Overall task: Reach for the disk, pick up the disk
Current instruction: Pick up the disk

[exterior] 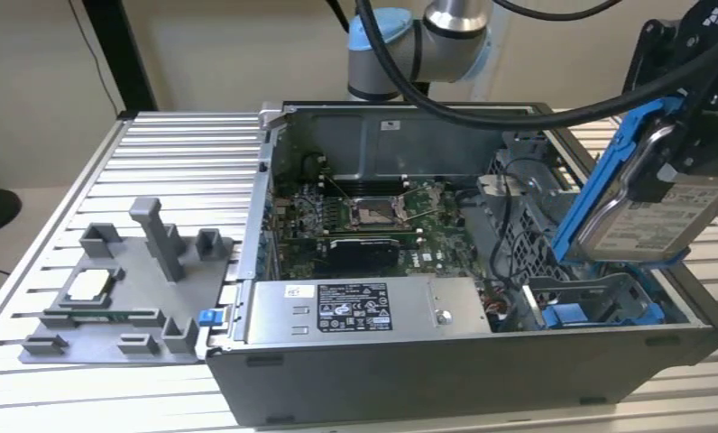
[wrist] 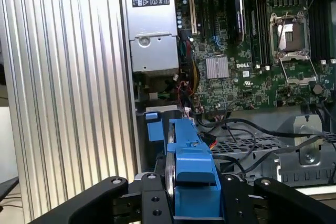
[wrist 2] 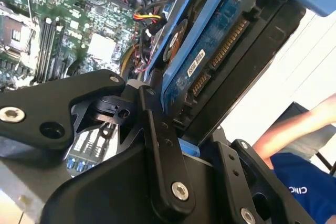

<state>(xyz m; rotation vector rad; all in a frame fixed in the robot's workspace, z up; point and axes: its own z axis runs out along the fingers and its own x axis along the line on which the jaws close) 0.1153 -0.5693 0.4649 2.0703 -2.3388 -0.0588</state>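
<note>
**Exterior view: disk held steeply tilted above its bay**

Second wrist view, nearest first: the gripper (wrist 2: pixel 173 129) has its black links drawn in around the disk (wrist 2: pixel 210 61), and the jaws press on its two broad sides, closed on it rather than standing apart. In the first wrist view the blue frame of the disk (wrist: pixel 191 182) sits squarely between the two black arms of the gripper (wrist: pixel 191 208), so nothing lies off to either side of the jaws; the disk is already within them.

In the exterior view the disk (exterior: pixel 648 189) hangs at the exterior view's right, clear of the open computer case (exterior: pixel 455 379). Its long axis runs steeply, leaning only a little off upright, with the gripper (exterior: pixel 684 153) clamped near the upper end and the labelled face turned outward. The lower end hangs just above the blue-lined drive bay (exterior: pixel 593 311) in the case's near corner, apart from it as far as I can tell.

Farther off lie the motherboard (exterior: pixel 359 216) and the grey power supply (exterior: pixel 359 311); beyond the case, on the ribbed table (exterior: pixel 179 153), stands a grey fixture (exterior: pixel 131 289).
</note>
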